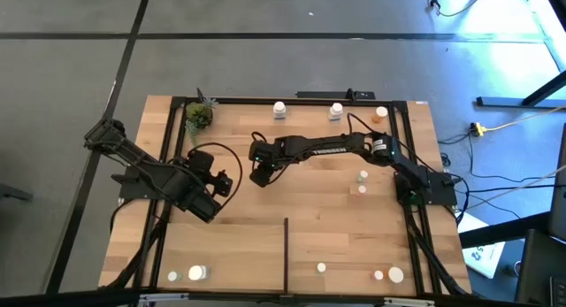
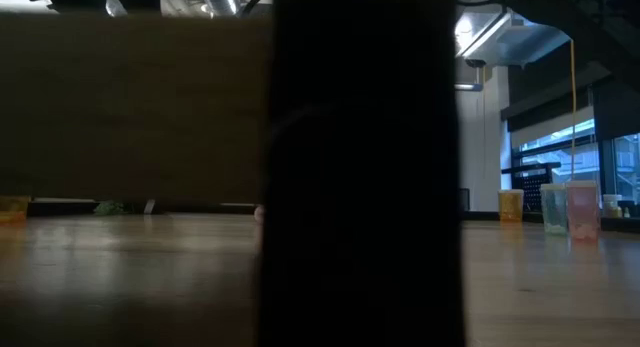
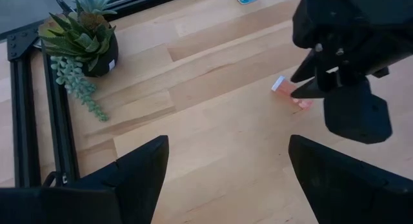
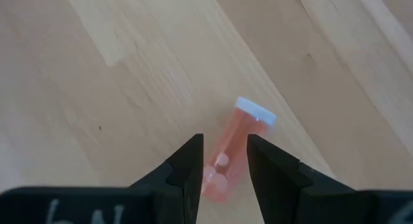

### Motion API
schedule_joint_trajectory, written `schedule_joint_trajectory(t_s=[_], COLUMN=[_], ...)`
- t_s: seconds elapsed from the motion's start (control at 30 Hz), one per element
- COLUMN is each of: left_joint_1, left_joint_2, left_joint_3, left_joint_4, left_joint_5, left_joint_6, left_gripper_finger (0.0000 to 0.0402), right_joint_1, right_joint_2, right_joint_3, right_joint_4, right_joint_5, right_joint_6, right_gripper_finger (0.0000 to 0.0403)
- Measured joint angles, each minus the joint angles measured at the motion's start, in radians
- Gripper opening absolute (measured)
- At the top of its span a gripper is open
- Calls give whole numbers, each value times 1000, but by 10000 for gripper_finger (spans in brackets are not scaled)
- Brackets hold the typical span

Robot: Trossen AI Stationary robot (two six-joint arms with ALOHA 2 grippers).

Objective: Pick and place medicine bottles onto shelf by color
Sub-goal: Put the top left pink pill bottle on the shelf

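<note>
Two dark fingers point(image 4: 193, 166) of the right gripper point(image 4: 222, 161) are seen up close in the right wrist view, set on either side of an orange bottle point(image 4: 231, 153) that's lying on its side on the shelf point(image 4: 116, 69), white cap pointed away from the wrist. The fingers are part open just above it, not holding it.

From above, the right gripper point(image 1: 263, 173) is stretched out over the middle of the shelf point(image 1: 327, 227), just left of centre. The left gripper point(image 3: 226, 185) is parked near the shelf's left edge with its fingers spread wide, nothing between them. A potted plant point(image 1: 199, 116) is tucked in the back left corner.

Other bottles are scattered around: white ones point(image 1: 279, 109) along the back edge, one orange-ish point(image 1: 380, 114) near the back right, a few along the front on both sides of the black divider strip point(image 1: 286, 249).
</note>
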Motion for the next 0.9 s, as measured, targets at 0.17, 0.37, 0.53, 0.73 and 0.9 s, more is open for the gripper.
schedule_joint_trajectory(t_s=[0.17,0.37,0.53,0.73,0.9], left_joint_1=[0,0,0,0,0], left_joint_2=[0,0,0,0,0], left_joint_3=[0,0,0,0,0], left_joint_4=[-1,-1,-1,-1,-1], left_joint_5=[0,2,7,7,7], left_joint_6=[0,0,3,7,8], left_gripper_finger=[314,314,314,314,314], right_joint_1=[-1,-3,-5,-6,-6], right_joint_2=[0,23,31,43,57], right_joint_3=[0,0,1,1,3], right_joint_4=[-2,2,13,1,3], right_joint_5=[0,1,1,4,5], right_joint_6=[1,3,5,6,-2], right_gripper_finger=[122,122,122,122,122])
